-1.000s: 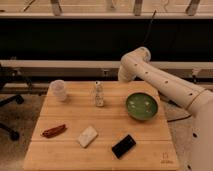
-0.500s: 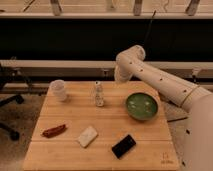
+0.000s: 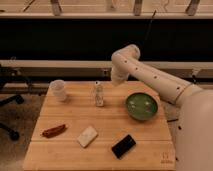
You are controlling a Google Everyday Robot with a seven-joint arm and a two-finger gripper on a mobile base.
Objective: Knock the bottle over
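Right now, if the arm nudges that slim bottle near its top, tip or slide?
Likely tips: the bottle stands upright, tall and narrow. It looks clear plastic, so probably light; a low push may just slide it on the wooden table. The gripper sits to its right.

Table (image 3: 65, 150): light tan wood, plank lines running lengthwise, small dark mark near the right front corner.
Bottle (image 3: 99, 94): clear-whitish, pale label, standing upright.
Cup (image 3: 59, 89): translucent white.
Bowl (image 3: 142, 106): green, darker green rim, a few pale glints inside.
Phone (image 3: 123, 146): black, glossy.
Sponge (image 3: 87, 136): off-white to cream.
Sausage-shaped item (image 3: 53, 131): reddish brown.
Arm (image 3: 150, 77): white, row of small dark dots along its length.
Gripper (image 3: 116, 79): at the far table edge, right of the bottle, white like the arm.
Background: black wall, pale horizontal rail.
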